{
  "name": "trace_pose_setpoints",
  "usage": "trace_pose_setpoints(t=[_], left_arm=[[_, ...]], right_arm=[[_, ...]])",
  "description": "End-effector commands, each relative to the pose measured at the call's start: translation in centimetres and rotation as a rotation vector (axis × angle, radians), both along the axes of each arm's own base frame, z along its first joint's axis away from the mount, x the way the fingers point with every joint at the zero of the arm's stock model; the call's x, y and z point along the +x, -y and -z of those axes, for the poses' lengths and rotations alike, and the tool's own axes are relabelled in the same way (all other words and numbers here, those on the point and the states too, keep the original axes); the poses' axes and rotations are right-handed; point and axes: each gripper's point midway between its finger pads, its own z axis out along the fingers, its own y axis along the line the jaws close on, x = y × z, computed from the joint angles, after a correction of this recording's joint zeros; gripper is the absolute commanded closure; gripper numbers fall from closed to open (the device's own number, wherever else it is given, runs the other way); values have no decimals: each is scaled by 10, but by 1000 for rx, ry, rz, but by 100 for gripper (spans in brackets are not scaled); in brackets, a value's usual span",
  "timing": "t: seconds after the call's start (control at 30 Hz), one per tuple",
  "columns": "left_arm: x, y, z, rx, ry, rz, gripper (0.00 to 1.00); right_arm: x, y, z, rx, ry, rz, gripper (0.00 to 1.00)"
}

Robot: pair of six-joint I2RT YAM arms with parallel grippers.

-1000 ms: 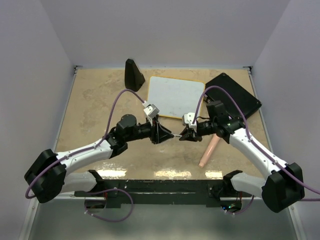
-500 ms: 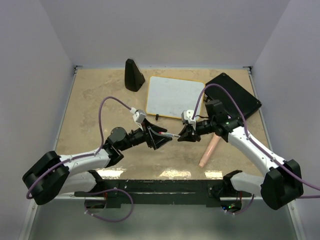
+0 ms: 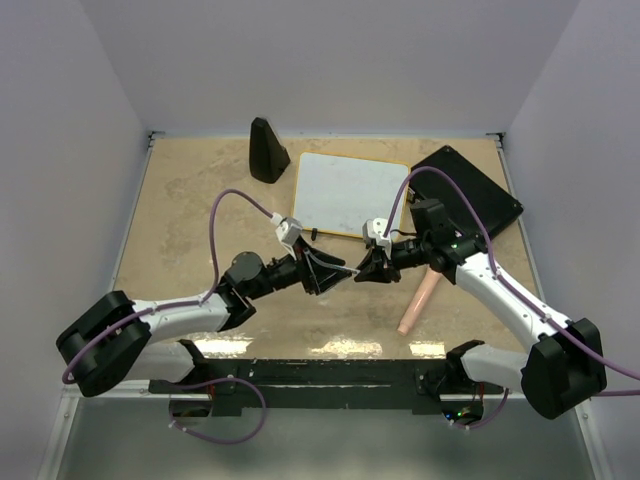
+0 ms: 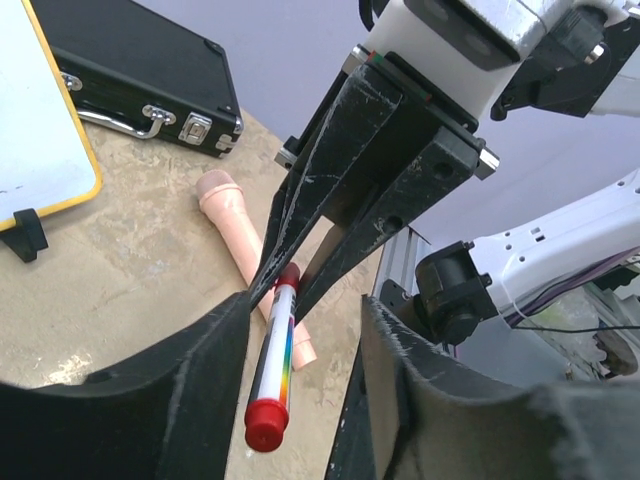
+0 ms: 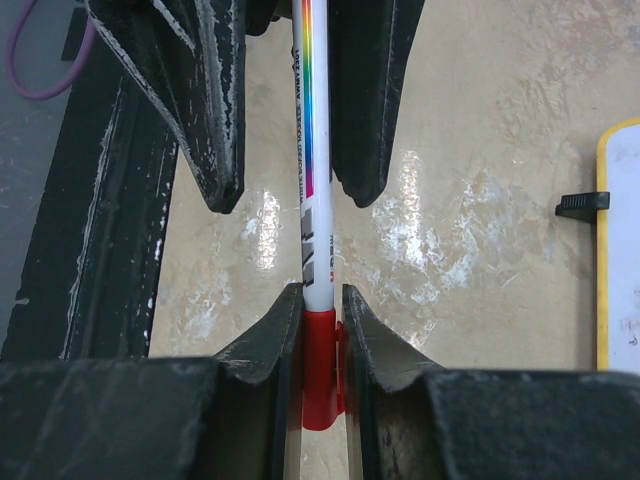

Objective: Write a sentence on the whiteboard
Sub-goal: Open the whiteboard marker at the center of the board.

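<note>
right gripper (image 5: 322,300) clenched on one red end of the rainbow-striped marker (image 5: 315,180), holding it off the table (image 3: 190,200). left gripper (image 4: 305,305) released, its fingers flank the marker barrel with a gap on each side, not touching. the two grippers face tip to tip near table centre. whiteboard (image 3: 350,190) sits on the table at 12 o'clock from them, near but apart. black case (image 3: 470,195) at 2 o'clock, pink cylinder (image 3: 420,300) at 4 o'clock, black cone (image 3: 268,150) at 11 o'clock
</note>
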Motion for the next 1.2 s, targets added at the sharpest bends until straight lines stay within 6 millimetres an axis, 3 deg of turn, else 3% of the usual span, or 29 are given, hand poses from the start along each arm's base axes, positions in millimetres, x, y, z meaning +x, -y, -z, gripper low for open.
trace_pose_setpoints(t=[0.0, 0.1, 0.53, 0.63, 0.73, 0.9, 1.03, 1.17], left_arm=[[10, 7, -29, -42, 95, -23, 53], [11, 13, -30, -27, 96, -4, 58], [11, 19, -11, 53, 71, 21, 60], [11, 21, -11, 55, 72, 32, 75], [11, 24, -11, 59, 69, 47, 97], [9, 27, -13, 60, 66, 66, 100], [11, 18, -16, 64, 71, 24, 100], [12, 7, -20, 52, 73, -16, 100]], right_arm=[[5, -6, -12, 27, 33, -13, 100], [6, -5, -13, 25, 38, -11, 100], [9, -5, -13, 16, 46, 1, 100], [9, -5, -12, 14, 44, 3, 100], [9, -5, -10, 12, 40, 0, 100], [10, -4, -9, 6, 40, 6, 100], [12, -2, -8, -5, 63, 8, 34], [10, 1, -5, -30, 87, -10, 29]])
